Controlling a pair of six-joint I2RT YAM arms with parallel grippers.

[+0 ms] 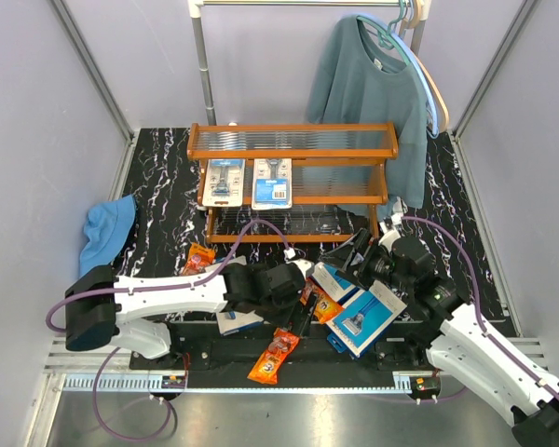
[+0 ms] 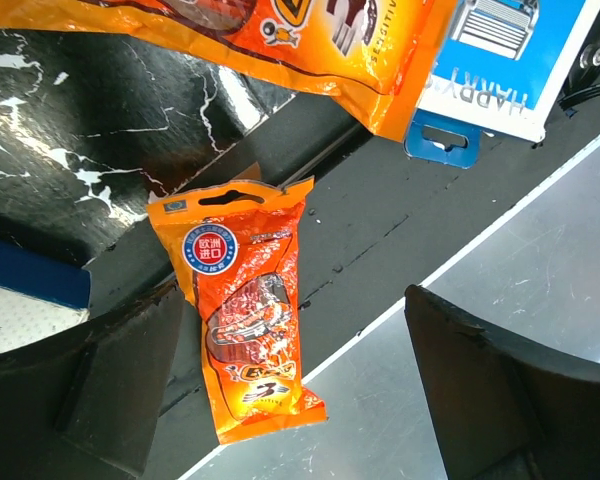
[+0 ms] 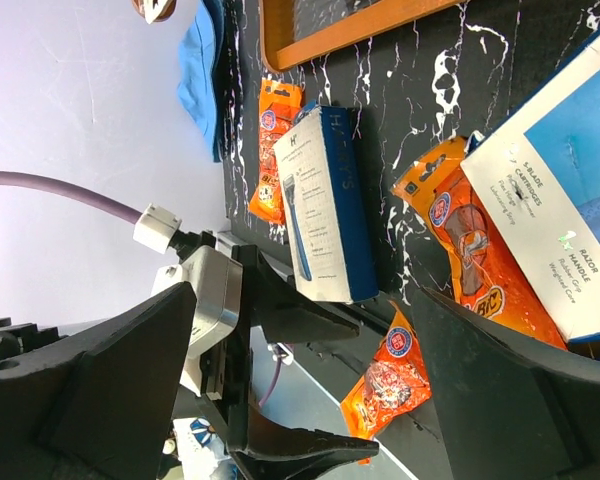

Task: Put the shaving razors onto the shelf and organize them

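Note:
The shelf point(image 1: 293, 154) stands at the back with two grey-blue blister cards point(image 1: 223, 181) point(image 1: 272, 182) on its middle tier. My left gripper point(image 1: 301, 312) is open and empty, hovering over an orange razor bag point(image 2: 248, 318) that lies at the table's front edge point(image 1: 275, 356). A second orange bag point(image 1: 322, 304) lies beside flat blue razor boxes point(image 1: 367, 318) point(image 1: 334, 278). A third orange bag point(image 1: 200, 258) lies behind the left arm. Another box point(image 1: 240, 322) lies under the left arm. My right gripper point(image 1: 354, 246) is open and empty above the boxes point(image 3: 325, 205).
A blue cloth point(image 1: 105, 233) lies at the left. A teal sweater point(image 1: 373, 93) hangs on a metal rail point(image 1: 203, 65) behind the shelf. The silver front rail point(image 2: 540, 250) runs just past the front bag. Grey walls close in the sides.

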